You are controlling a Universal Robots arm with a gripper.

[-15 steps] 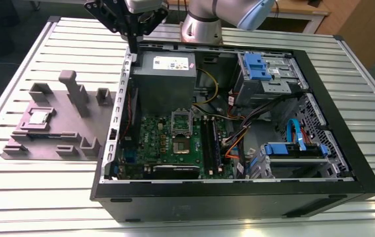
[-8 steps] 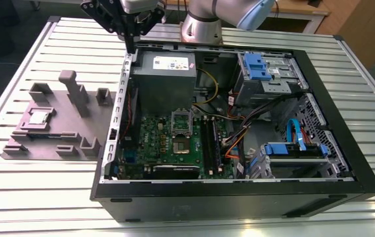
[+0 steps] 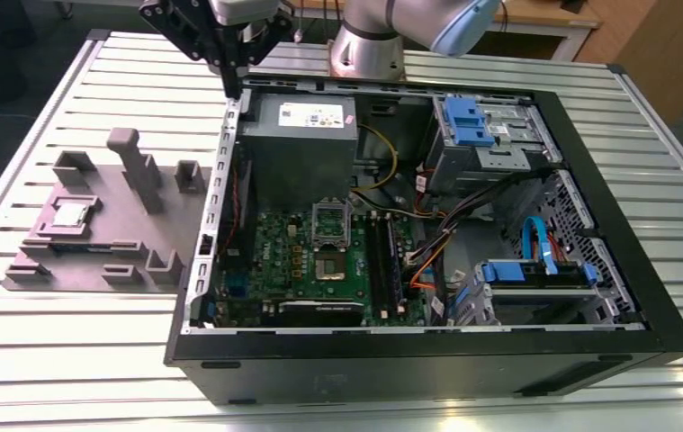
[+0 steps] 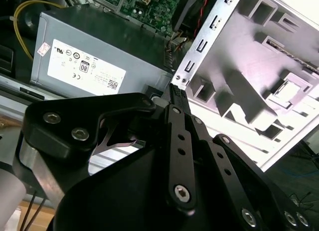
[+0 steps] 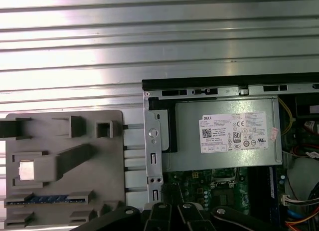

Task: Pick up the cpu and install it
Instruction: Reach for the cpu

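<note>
Quick count: one cpu (image 3: pixel 74 213), one grey holder block (image 3: pixel 125 225), one open PC case (image 3: pixel 437 360), one arm. The cpu sits flat in a square pocket of the block, which lies just beside the case on the exterior view's left. There's open slatted tabletop (image 3: pixel 77 342) around the block. The gripper (image 3: pixel 233 90) hovers over the case's rear corner by the power supply (image 3: pixel 293 148), fingers pinched together and empty.

My gripper (image 3: pixel 233 88) hangs with its fingers together above the far corner of the open computer case (image 3: pixel 377 369), near the power supply (image 3: pixel 299 135). The cpu (image 3: pixel 74 213) lies in the grey fixture (image 3: pixel 125 229) at the exterior view's left, well apart from my gripper.
</note>
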